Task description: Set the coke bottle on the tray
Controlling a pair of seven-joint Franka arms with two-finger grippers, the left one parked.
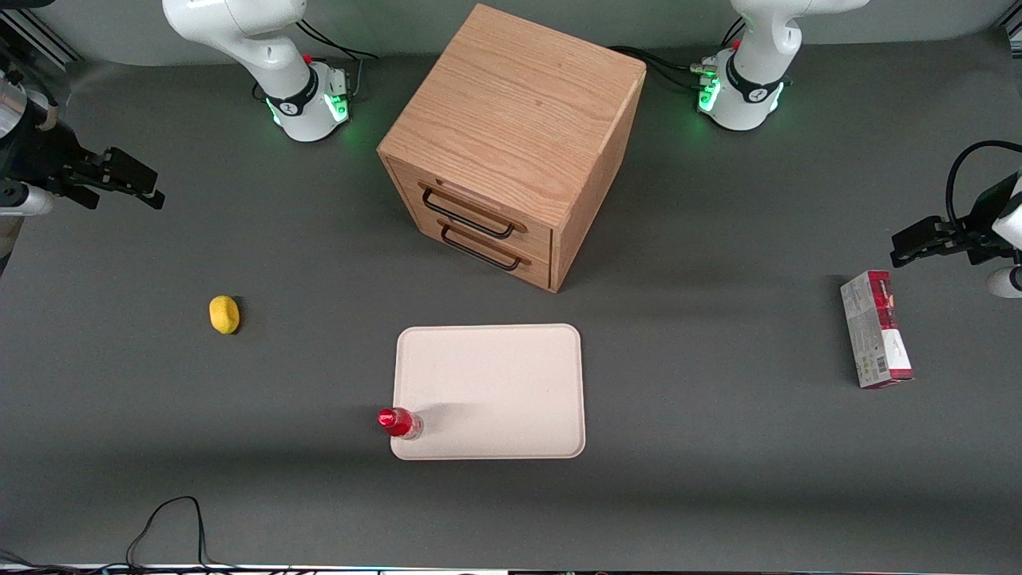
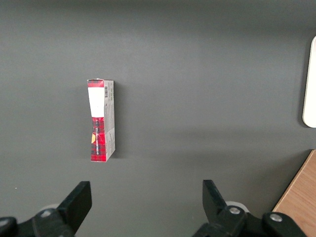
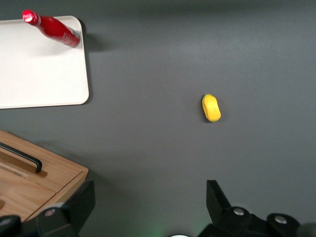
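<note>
**Front view and wrist views: bottle stood on the tray corner, gripper apart and open**

Front view showed the gripper [image 1: 132,185] raised at the working arm's end of the table, holding nothing, with its two fingers parted. The coke bottle [image 1: 400,422] stood upright well away from it, nearer the camera and toward the table's middle, on the tray [image 1: 511,383] at the corner nearest the camera on the working arm's side, right by the rim. A yellow lemon-like object [image 1: 224,314] lay on the grey table [image 1: 718,479] between the gripper and the tray, nearer the camera than the gripper and well apart from the bottle. A wooden drawer cabinet [image 1: 511,144] stood farther from the camera than the tray, both drawers shut. A red-and-grey carton box [image 1: 876,329] lay toward the parked arm's end of the table.

Right wrist view showed the gripper [image 3: 148,207] with its dark fingers [image 3: 219,200] spread wide over bare table and nothing between them. The coke bottle [image 3: 53,28] stood on a corner of the tray [image 3: 39,74], well apart from the fingers. The yellow object [image 3: 211,107] lay closer to the gripper, untouched. A corner of the cabinet [image 3: 44,182] sat just beside one finger.

Left wrist view showed the carton box [image 2: 101,120] lying on the table, and an edge of the tray [image 2: 310,84].
</note>
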